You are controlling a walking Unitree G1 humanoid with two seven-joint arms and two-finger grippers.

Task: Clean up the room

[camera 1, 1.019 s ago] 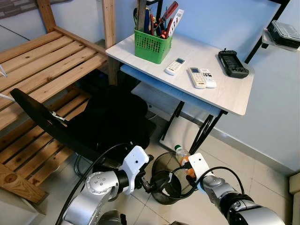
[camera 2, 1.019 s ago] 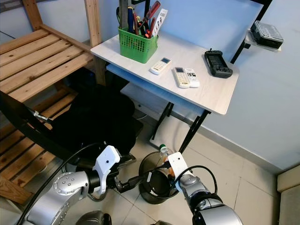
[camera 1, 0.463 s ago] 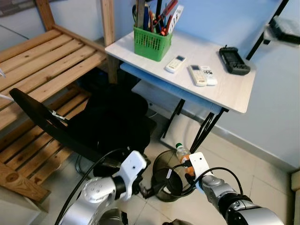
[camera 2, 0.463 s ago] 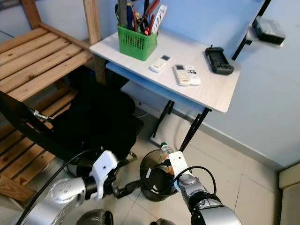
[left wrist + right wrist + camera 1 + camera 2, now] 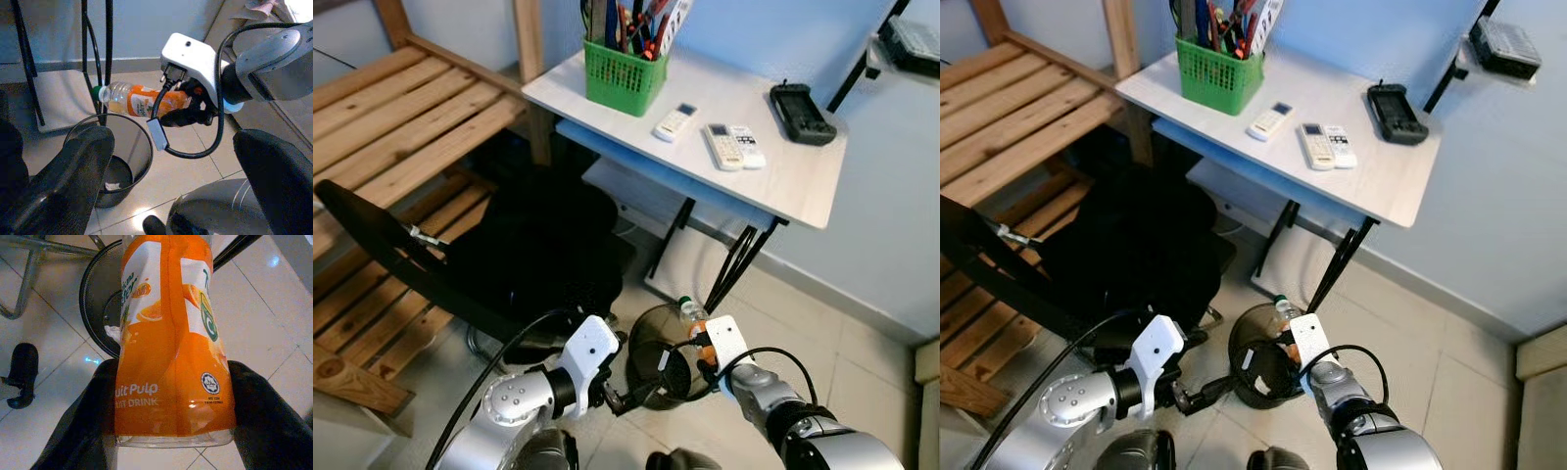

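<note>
Bottle over bin
Right claw clamps it lying level, cap toward the desk legs; left claw spread apart, empty.

We are noting two silver metallic arms with rounded joint housings, each ending in a white angular wrist block. We are seeing the left gripper and right gripper carrying long black fingers. Black cables are looping from each forearm to its wrist block; one carries a white tag.
</note>
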